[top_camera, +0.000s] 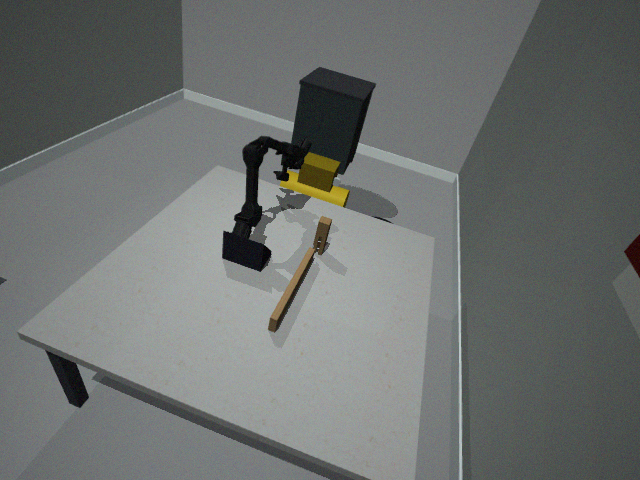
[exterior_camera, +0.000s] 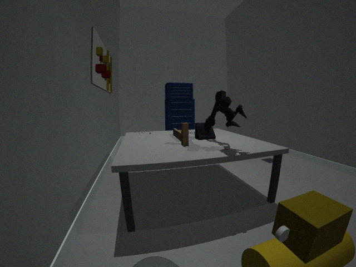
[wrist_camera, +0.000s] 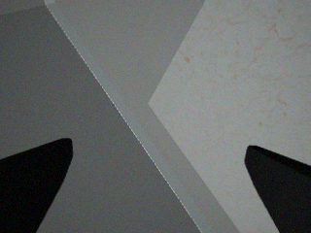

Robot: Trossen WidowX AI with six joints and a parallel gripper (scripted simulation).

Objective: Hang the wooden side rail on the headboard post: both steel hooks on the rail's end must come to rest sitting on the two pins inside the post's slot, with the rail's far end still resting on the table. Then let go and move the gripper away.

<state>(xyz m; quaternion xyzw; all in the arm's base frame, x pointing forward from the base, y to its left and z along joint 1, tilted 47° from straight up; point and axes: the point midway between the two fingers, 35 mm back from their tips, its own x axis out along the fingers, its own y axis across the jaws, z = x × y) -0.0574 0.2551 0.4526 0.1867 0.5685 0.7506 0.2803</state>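
Note:
The wooden side rail point(top_camera: 292, 289) point(exterior_camera: 177, 132) lies slanted, its upper end at the slot of the short upright headboard post point(top_camera: 323, 235) point(exterior_camera: 184, 134), its far end down on the table point(top_camera: 155, 289) point(exterior_camera: 149, 156). Hooks and pins are too small to make out. My gripper point(top_camera: 283, 167) point(exterior_camera: 238, 117) point(wrist_camera: 160, 149) is open and empty. It hangs in the air near the table's far corner, well away from rail and post. In the wrist view only the two dark fingertips, the table corner, the floor and the wall with its light baseboard show.
The arm's black base point(top_camera: 245, 250) point(exterior_camera: 204, 132) stands on the table left of the post. A yellow machine point(top_camera: 317, 180) point(exterior_camera: 304, 232) and a dark cabinet point(top_camera: 333, 118) stand on the floor behind the table. A blue cabinet point(exterior_camera: 179, 104) stands at the far wall.

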